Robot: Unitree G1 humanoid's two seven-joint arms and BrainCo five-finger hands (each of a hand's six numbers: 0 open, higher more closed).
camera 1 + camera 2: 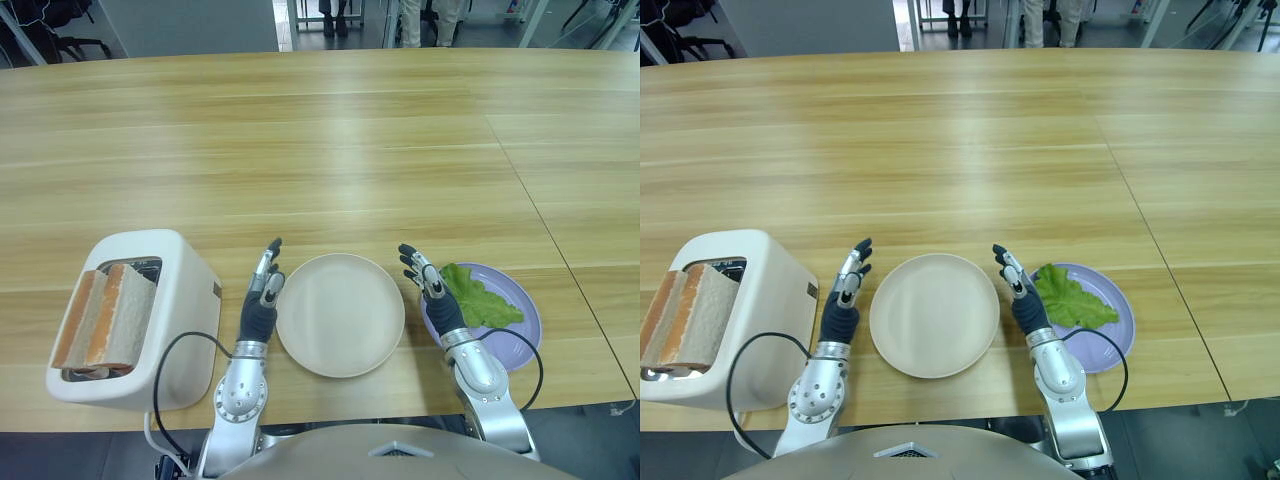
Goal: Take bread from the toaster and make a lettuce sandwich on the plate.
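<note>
We see left hand (262, 297) and right hand (433, 292), fingers open, flanking plate (340, 318); toaster (185, 300) with bread (110, 315) left of fingers, lettuce (482, 298) right; label (216, 290) unreadable.

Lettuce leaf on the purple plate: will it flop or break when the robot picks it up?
Probably floppy: the lettuce leaf looks thin and crinkled, lying flat on the purple plate. Likely very light, being a single leaf. It may tear if pinched hard, since its edges look ragged.

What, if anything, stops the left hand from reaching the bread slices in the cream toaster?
Probably nothing, so yes: the left hand lies open beside the cream toaster, and the bread slices stand uncovered in its slot.
</note>
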